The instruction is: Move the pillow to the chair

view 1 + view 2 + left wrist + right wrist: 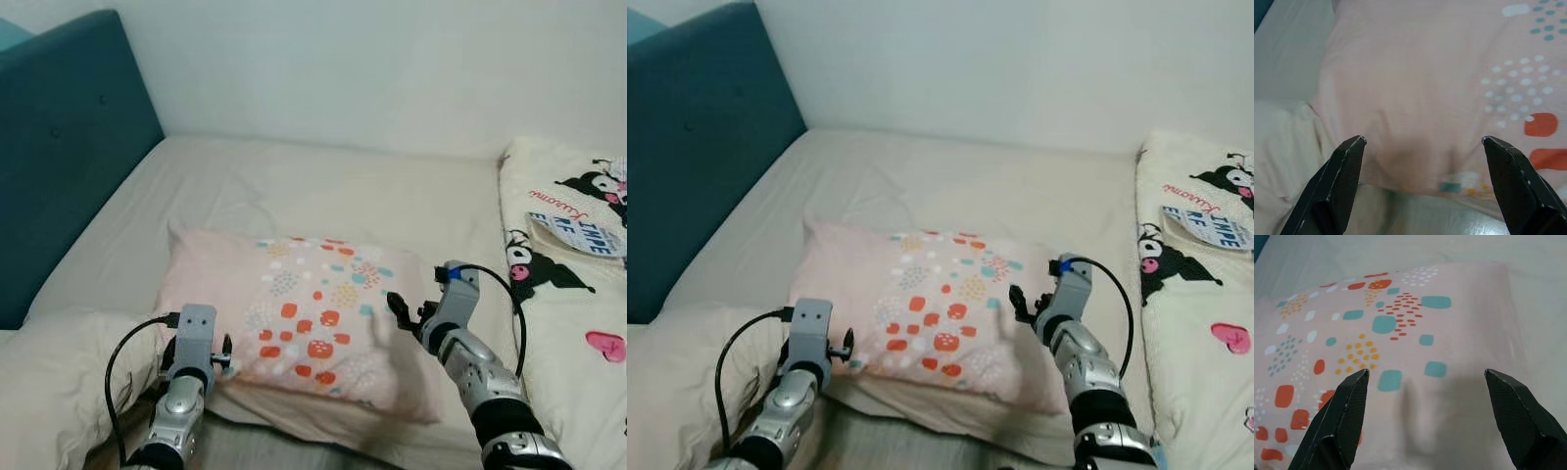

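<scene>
On the bed (323, 186), the pink patterned pillow (304, 313) lies flat at centre, not yet lifted. Left gripper (1422, 142) hovers at its 8 o'clock corner, right gripper (1425, 377) at its 3 o'clock edge, both spread apart, holding nothing. Grasp, carry and chair placement remain.

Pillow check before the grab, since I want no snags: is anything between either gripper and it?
Nothing visible is. The pillow lies bare on the bed. The left gripper is open over its near corner, the right gripper open over its other end. The folded blanket lies beside, not between.
</scene>
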Controlling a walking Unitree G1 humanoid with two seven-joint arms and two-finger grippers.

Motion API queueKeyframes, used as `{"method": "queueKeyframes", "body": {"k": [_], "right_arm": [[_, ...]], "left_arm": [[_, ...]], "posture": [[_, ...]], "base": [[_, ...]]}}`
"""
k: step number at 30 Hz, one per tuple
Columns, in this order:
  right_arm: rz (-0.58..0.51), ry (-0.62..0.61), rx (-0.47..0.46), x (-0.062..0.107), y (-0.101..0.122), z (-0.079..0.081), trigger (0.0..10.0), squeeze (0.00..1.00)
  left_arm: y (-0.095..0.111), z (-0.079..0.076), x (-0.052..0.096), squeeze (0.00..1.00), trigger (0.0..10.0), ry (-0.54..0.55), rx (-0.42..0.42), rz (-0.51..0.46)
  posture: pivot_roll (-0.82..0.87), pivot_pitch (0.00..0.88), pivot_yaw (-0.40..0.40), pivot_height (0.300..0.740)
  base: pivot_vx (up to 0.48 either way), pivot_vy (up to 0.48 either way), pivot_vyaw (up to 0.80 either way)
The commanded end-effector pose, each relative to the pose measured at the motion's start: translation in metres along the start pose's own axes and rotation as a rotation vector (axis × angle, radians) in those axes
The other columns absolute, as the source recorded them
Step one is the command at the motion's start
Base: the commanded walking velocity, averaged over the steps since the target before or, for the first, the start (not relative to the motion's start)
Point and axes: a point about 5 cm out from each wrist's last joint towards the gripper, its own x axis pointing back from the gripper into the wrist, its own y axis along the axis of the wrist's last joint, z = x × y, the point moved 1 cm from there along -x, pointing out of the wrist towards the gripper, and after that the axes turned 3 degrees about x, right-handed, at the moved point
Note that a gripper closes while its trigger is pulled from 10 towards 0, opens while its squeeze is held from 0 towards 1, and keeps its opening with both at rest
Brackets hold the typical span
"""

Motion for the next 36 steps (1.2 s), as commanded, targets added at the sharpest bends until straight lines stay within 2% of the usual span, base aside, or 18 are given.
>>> {"method": "queueKeyframes", "body": {"k": [1,6,8,15,19,21,22,24,25,27,28,29,31,34,35,36], "right_arm": [[0.009,0.002,-0.023,0.0,-0.005,-0.001,10.0,0.0],[-0.016,0.008,-0.043,0.001,-0.005,-0.003,10.0,0.0],[-0.087,0.03,-0.07,0.003,0.007,-0.004,10.0,0.0],[-0.136,0.021,-0.091,0.005,0.018,-0.012,10.0,0.0],[-0.159,0.034,-0.162,0.007,0.016,-0.014,10.0,0.0],[-0.167,0.075,-0.221,0.007,0.013,-0.011,10.0,0.0],[-0.167,0.075,-0.221,0.007,0.013,-0.011,10.0,0.0],[-0.2,0.178,-0.33,0.008,0.007,-0.002,10.0,0.0],[-0.2,0.178,-0.33,0.008,0.007,-0.002,10.0,0.0],[-0.24,0.293,-0.39,0.009,0.004,0.01,10.0,0.0],[-0.24,0.293,-0.39,0.009,0.004,0.01,10.0,0.0],[-0.254,0.34,-0.393,0.008,0.004,0.018,10.0,0.0],[-0.227,0.322,-0.376,0.006,0.001,0.02,10.0,0.0],[-0.071,0.166,-0.293,-0.002,-0.019,0.017,10.0,0.0],[-0.071,0.166,-0.293,-0.002,-0.019,0.017,10.0,0.0],[-0.03,0.106,-0.275,-0.003,-0.025,0.015,10.0,0.0]], "left_arm": [[-0.008,0.002,0.004,0.0,10.0,0.006,0.014,0.028],[-0.007,0.002,0.003,0.0,10.0,0.004,0.049,0.023],[-0.01,0.004,0.005,0.0,10.0,0.009,0.06,0.03],[-0.012,0.005,0.006,0.0,10.0,0.006,0.061,0.037],[-0.013,0.007,0.006,0.0,10.0,0.006,0.059,0.035],[-0.013,0.008,0.007,0.0,10.0,0.006,0.058,0.032],[-0.013,0.008,0.007,0.0,10.0,0.006,0.058,0.032],[-0.014,0.011,0.008,0.0,10.0,0.007,0.051,0.029],[-0.014,0.011,0.008,0.0,10.0,0.007,0.051,0.029],[-0.015,0.016,0.009,0.0,10.0,0.007,0.034,0.024],[-0.015,0.016,0.009,0.0,10.0,0.007,0.034,0.024],[-0.015,0.02,0.01,0.0,10.0,0.007,0.018,0.021],[-0.016,0.023,0.011,0.0,10.0,0.006,0.009,0.019],[-0.016,0.03,0.013,0.0,10.0,0.008,-0.005,0.015],[-0.016,0.03,0.013,0.0,10.0,0.008,-0.005,0.015],[-0.016,0.032,0.012,0.0,10.0,0.01,-0.007,0.014]], "posture": [[-0.23,0.118,0.074,0.626],[-0.23,0.127,0.073,0.606],[-0.24,0.134,0.076,0.591],[-0.24,0.144,0.081,0.571],[-0.23,0.153,0.089,0.556],[-0.22,0.159,0.094,0.547],[-0.22,0.159,0.094,0.547],[-0.2,0.173,0.11,0.542],[-0.2,0.173,0.11,0.542],[-0.18,0.183,0.127,0.542],[-0.18,0.183,0.127,0.542],[-0.18,0.185,0.131,0.542],[-0.17,0.192,0.14,0.542],[-0.16,0.204,0.149,0.542],[-0.16,0.204,0.149,0.542],[-0.16,0.209,0.151,0.542]], "base": [[0.0,0.0,0.0],[0.0,0.0,0.0],[0.0,0.0,0.0],[0.0,0.0,0.0],[0.0,0.0,0.0],[0.0,0.0,0.0],[0.0,0.0,0.0],[0.0,0.0,0.0],[0.0,0.0,0.0],[0.0,0.0,0.0],[0.0,0.0,0.0],[0.0,0.0,0.0],[0.0,0.0,0.0],[0.0,0.0,0.0],[0.0,0.0,0.0],[0.0,0.0,0.0]]}}
